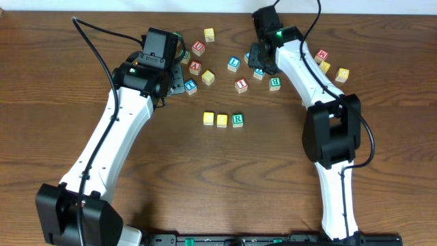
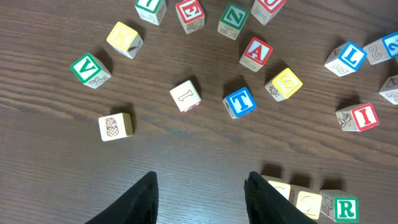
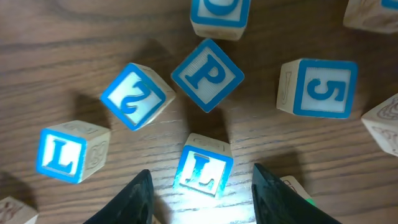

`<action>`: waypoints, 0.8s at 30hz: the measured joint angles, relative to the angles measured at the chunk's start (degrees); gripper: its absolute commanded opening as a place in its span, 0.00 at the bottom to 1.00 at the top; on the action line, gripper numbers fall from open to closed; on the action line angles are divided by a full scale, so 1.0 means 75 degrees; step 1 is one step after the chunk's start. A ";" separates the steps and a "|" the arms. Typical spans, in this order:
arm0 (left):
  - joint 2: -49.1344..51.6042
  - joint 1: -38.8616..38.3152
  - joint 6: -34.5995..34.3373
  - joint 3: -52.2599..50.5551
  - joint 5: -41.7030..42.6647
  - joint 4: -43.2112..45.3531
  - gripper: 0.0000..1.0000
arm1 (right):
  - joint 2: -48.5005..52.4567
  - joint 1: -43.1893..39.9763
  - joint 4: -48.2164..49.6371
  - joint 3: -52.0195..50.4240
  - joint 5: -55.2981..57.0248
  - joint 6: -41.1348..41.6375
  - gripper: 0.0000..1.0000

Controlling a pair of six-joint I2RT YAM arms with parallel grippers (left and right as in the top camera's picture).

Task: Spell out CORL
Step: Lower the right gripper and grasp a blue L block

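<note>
From overhead, three blocks sit in a row [image 1: 222,119] mid-counter [image 1: 218,184]: two yellow ones whose letters are too small to read, then a green R [image 1: 237,120] at the right end. Loose blocks [image 1: 205,76] lie scattered beyond it. In the left wrist view the left pincer [image 2: 202,180] is spread wide and empty over bare wood. The row sits in the lower right corner next to one finger, with T [image 2: 240,102], S [image 2: 285,83] and A [image 2: 256,51] farther off. In the right wrist view the right pincer [image 3: 202,173] is wide, its fingers either side of a blue L [image 3: 203,168] resting on the counter, with gaps on both sides. A second L [image 3: 65,155], 2 [image 3: 135,95], P [image 3: 207,73] and 5 [image 3: 323,88] lie around it.
</note>
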 measured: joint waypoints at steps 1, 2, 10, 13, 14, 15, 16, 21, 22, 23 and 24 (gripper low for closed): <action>0.0000 0.0000 0.0000 0.0000 0.0000 0.0000 0.45 | 0.0038 0.0000 -0.0009 0.0000 0.0000 0.0029 0.45; 0.0000 0.0000 0.0000 0.0000 0.0000 0.0003 0.45 | 0.0090 0.0000 -0.0020 0.0000 0.0003 0.0052 0.45; 0.0000 0.0000 0.0000 0.0000 0.0000 0.0000 0.45 | 0.0204 0.0000 -0.0125 0.0000 0.0006 0.0181 0.44; 0.0000 0.0000 -0.0003 0.0000 0.0000 0.0000 0.44 | 0.0210 0.0000 -0.0125 0.0000 0.0006 0.0204 0.44; 0.0000 0.0000 0.0000 0.0000 0.0000 0.0000 0.44 | 0.0219 0.0000 -0.0125 0.0000 0.0006 0.0213 0.43; 0.0000 0.0000 0.0000 0.0000 0.0000 0.0000 0.45 | 0.0233 0.0000 -0.0125 0.0000 0.0006 0.0216 0.42; 0.0000 0.0000 0.0000 0.0000 0.0000 0.0000 0.45 | 0.0248 0.0000 -0.0125 0.0000 0.0006 0.0221 0.41; 0.0000 0.0000 0.0000 0.0000 0.0000 -0.0003 0.45 | 0.0268 0.0000 -0.0117 0.0000 0.0017 0.0259 0.40; 0.0000 0.0000 0.0000 0.0000 0.0000 -0.0003 0.44 | 0.0268 0.0000 -0.0111 0.0000 0.0023 0.0262 0.39; 0.0000 0.0000 0.0000 0.0000 0.0000 -0.0003 0.45 | 0.0268 0.0000 -0.0105 0.0000 0.0023 0.0265 0.39; 0.0000 0.0000 0.0000 0.0000 0.0000 -0.0003 0.44 | 0.0274 0.0000 -0.0099 0.0000 0.0023 0.0268 0.39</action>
